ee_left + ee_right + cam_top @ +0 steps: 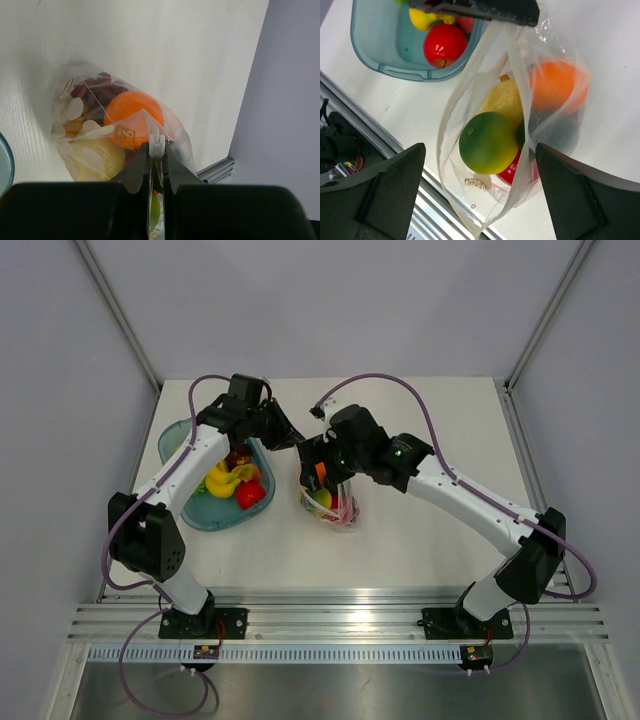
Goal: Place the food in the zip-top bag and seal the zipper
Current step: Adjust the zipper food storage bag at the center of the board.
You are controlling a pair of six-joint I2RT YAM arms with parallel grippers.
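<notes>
While holding the right gripper (480,150) spread wide, clamps the left gripper (157,150) on the zip-top bag (335,502).

Pinches a fold of clear plastic at the bag's mouth edge, at its eleven o'clock in the top view, left fingers (145,170) pressed tight together. Straddles the bag with the released right fingers (395,195), at nine and three o'clock in the right wrist view, gripping nothing. Shows the bag at the centre of the table (420,540), already loaded: orange (132,112), purple grapes (97,90), green fruit (488,142), yellow piece (505,100), something red underneath. Leaves a red apple (445,44) and bananas (225,480) in the blue-green bowl (375,60) at the bag's nine o'clock. Cannot make out the zipper.
</notes>
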